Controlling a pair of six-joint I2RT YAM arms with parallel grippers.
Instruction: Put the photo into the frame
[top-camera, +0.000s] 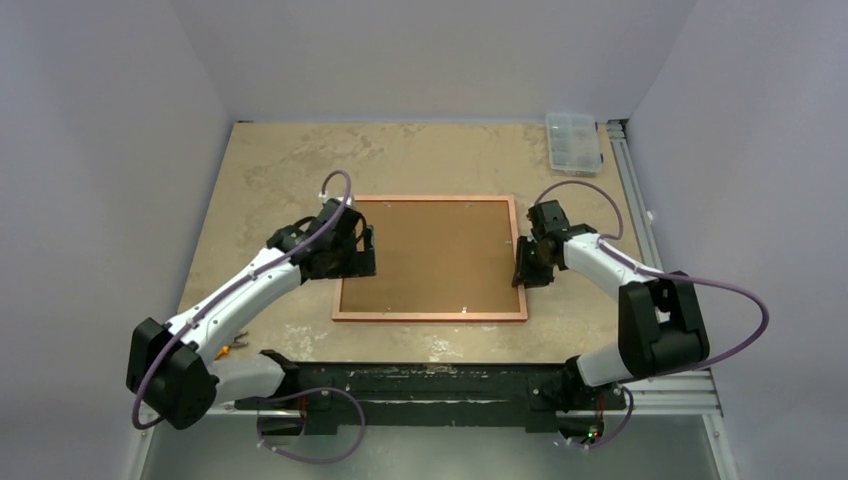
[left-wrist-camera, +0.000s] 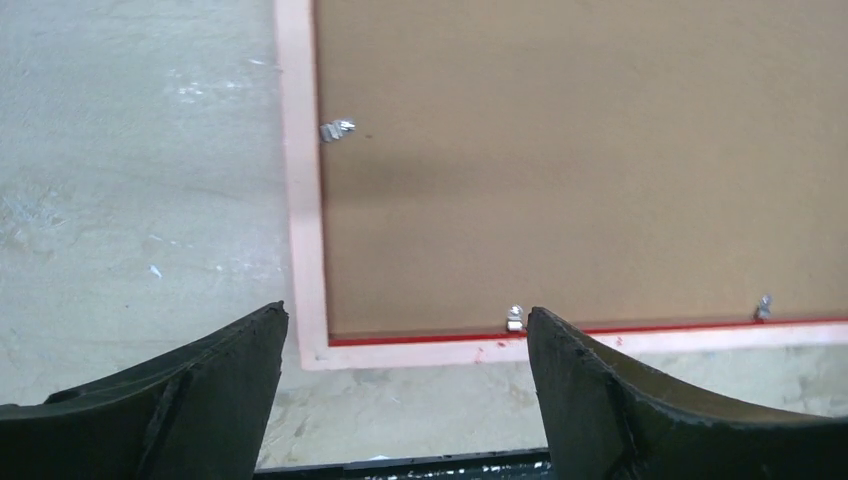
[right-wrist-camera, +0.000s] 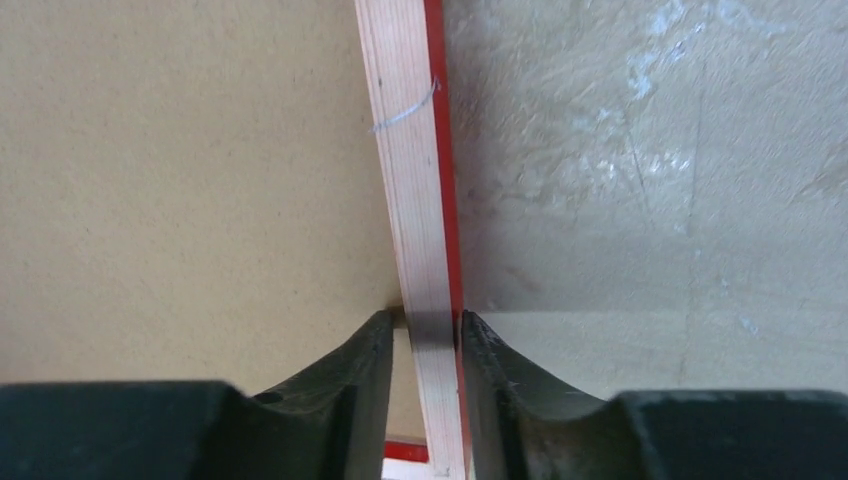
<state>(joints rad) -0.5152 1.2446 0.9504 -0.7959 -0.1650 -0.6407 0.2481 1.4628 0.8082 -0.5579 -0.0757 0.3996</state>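
A thin-edged rectangular picture frame (top-camera: 430, 316), red at the front and pale copper-brown at the back, lies back-up in the middle of the mottled beige surface (top-camera: 280, 170). A plain brown backing board (top-camera: 430, 255) fills it.

At the frame's near-left corner the left gripper (left-wrist-camera: 405, 320) hovers with its jaws spread wide, holding nothing. A small metal tab (left-wrist-camera: 514, 318) sits at the frame's near rail, just ahead of it. On the frame's right rail the right gripper (right-wrist-camera: 425, 325) is narrowed, one finger on each side of the pale wood, apparently pinching it.

The landscape photo is not in view, and it cannot be told whether it lies under the board. Beyond the frame's far-right corner sits a clear plastic box (top-camera: 573, 140).

The step in hand is probably securing the back. Doing it well would mean steadying the rail without tilting the frame, then turning each tab squarely over the board so it seats flat.
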